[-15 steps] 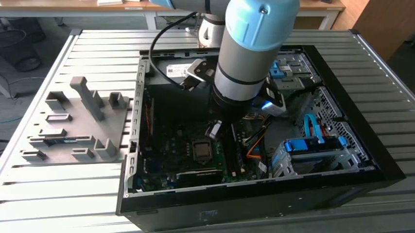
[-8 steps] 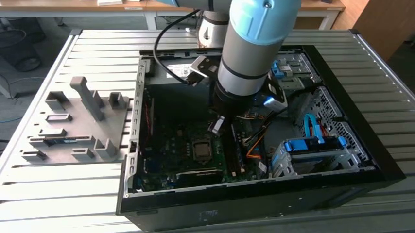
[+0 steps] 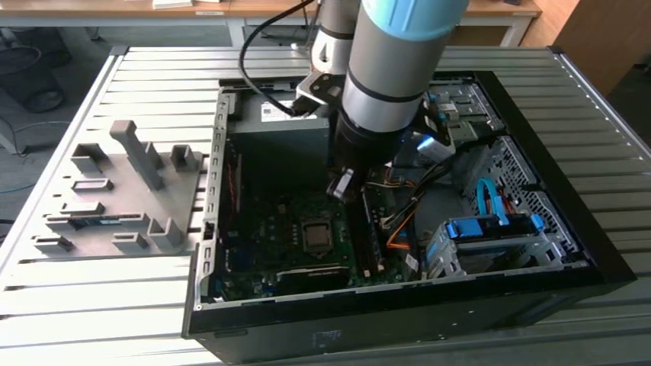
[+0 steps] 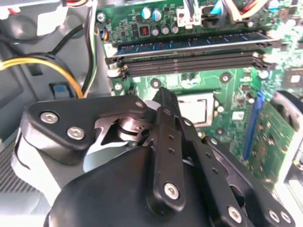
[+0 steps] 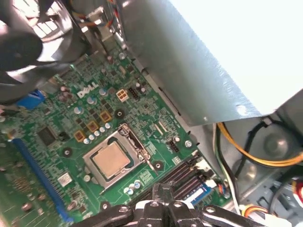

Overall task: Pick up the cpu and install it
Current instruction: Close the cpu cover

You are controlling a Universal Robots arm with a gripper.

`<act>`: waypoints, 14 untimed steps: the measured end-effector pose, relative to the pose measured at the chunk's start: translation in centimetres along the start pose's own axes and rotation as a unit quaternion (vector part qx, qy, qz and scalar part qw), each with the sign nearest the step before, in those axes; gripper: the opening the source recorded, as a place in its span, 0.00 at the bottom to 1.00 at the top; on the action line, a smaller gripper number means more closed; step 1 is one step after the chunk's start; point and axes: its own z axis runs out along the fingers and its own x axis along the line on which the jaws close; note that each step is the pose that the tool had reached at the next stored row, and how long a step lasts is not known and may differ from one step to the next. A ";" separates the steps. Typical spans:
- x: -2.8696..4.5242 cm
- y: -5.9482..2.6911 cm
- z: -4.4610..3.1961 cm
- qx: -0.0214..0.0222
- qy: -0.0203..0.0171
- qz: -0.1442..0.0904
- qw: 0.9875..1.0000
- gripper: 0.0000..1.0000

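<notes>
While seated in green motherboard (image 5: 71, 156) socket: small square silver-grey metal-topped cpu (image 5: 111, 160).
Black gripper (image 5: 163, 201) above, empty, fingers together, exterior view's centre.

Silver arm (image 3: 385, 72), pale-blue joint cap, black pincer (image 4: 163, 106) linkages, silver screws.

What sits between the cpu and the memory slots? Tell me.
Between cpu and memory slots, first wrist view: socket frame, a mounting hole, small capacitors on green board.

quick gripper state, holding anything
gripper: fingers together, shut, nothing seen between them; the cpu sits in its socket on the motherboard.
</notes>
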 end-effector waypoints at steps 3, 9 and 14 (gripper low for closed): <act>-0.03 0.13 -1.34 0.000 0.000 0.000 1.000 0.10; -0.05 0.20 -2.03 0.000 0.000 0.000 1.000 0.10; -0.04 0.20 -2.03 0.000 0.000 0.000 1.000 0.10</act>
